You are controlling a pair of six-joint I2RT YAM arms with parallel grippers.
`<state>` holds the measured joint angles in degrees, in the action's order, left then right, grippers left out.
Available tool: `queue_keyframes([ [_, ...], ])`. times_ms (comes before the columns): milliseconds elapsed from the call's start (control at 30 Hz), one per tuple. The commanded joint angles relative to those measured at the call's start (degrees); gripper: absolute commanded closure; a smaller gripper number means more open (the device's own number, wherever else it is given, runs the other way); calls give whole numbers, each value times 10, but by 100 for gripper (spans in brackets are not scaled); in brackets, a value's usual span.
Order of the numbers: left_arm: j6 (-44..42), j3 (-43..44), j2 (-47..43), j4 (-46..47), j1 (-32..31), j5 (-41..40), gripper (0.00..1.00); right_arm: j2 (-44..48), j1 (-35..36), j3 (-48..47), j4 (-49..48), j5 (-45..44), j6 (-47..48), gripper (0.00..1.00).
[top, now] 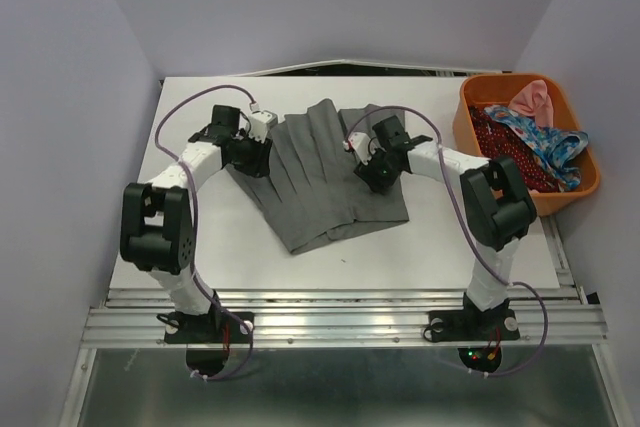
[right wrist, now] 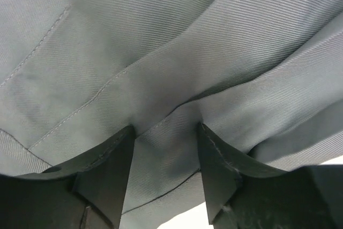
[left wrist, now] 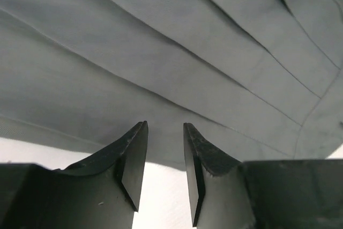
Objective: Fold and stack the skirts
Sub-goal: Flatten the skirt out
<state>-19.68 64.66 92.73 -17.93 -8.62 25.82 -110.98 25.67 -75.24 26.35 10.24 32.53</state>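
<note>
The plain grey skirt (top: 325, 177) lies spread flat on the white table (top: 200, 247). My left gripper (top: 256, 155) is at the skirt's left edge, open and empty. In the left wrist view (left wrist: 164, 132) its tips hover at the hem of the grey skirt (left wrist: 161, 52), with bare table between them. My right gripper (top: 370, 175) is low over the skirt's right part. In the right wrist view (right wrist: 166, 131) it is open, its tips pressed into the grey skirt (right wrist: 161, 41), with a fold of cloth between them. The dark red dotted skirt (top: 503, 147) and the blue flowered skirt (top: 545, 142) lie in the basket.
An orange basket (top: 462, 112) stands at the table's far right and also holds a pink cloth (top: 532, 99). Pale walls enclose the table on the left, back and right. A metal rail (top: 340, 322) with the arm bases runs along the near edge.
</note>
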Motion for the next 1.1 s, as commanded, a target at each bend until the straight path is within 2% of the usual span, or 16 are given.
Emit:
queue_keyframes([
  [0, 48, 64, 70, -8, -12, -32, 58, 32, 32, 61, 50, 0, 10, 46],
  [167, 42, 186, 238, -52, -17, -75, 64, 81, 112, 144, 70, 50, -47, 46],
  [267, 42, 336, 349, -100, -18, -94, 65, 83, 160, 128, 85, 112, -110, 46],
  [300, 41, 427, 377, -112, -18, -93, 65, 81, 169, 118, 82, 132, -127, 45],
  [367, 38, 532, 450, -154, -22, -98, 65, 76, 192, 93, 77, 194, -163, 43],
  [400, 33, 649, 487, -181, -22, -95, 60, 74, 198, 62, 71, 239, -186, 39],
  [467, 33, 732, 503, -184, -21, -87, 52, 75, 198, 24, 67, 281, -214, 36],
  [500, 33, 758, 484, -167, -19, -83, 44, 74, 198, -18, 69, 293, -229, 34],
  [600, 22, 684, 404, -118, -16, -63, 38, 88, 150, -59, 69, 282, -230, 32],
  [667, 2, 547, 296, -64, -16, -56, 37, 92, 112, -82, 69, 241, -202, 32],
  [700, -17, 447, 220, -34, -16, -53, 36, 89, 67, -87, 67, 215, -190, 32],
  [767, -36, 346, 144, -7, -16, -43, 36, 76, 25, -107, 66, 205, -175, 32],
  [800, -65, 253, 71, 8, -19, -37, 34, 58, -3, -114, 67, 196, -152, 32],
  [900, -107, 135, -30, 16, -37, -42, 32, 31, -11, -135, 57, 171, -114, 32],
  [967, -137, 11, -133, 12, -72, -73, 32, -5, -11, -140, 28, 172, -113, 32],
  [1067, -148, -54, -180, 0, -120, -109, 30, -51, -11, -162, 27, 169, -114, 32],
])
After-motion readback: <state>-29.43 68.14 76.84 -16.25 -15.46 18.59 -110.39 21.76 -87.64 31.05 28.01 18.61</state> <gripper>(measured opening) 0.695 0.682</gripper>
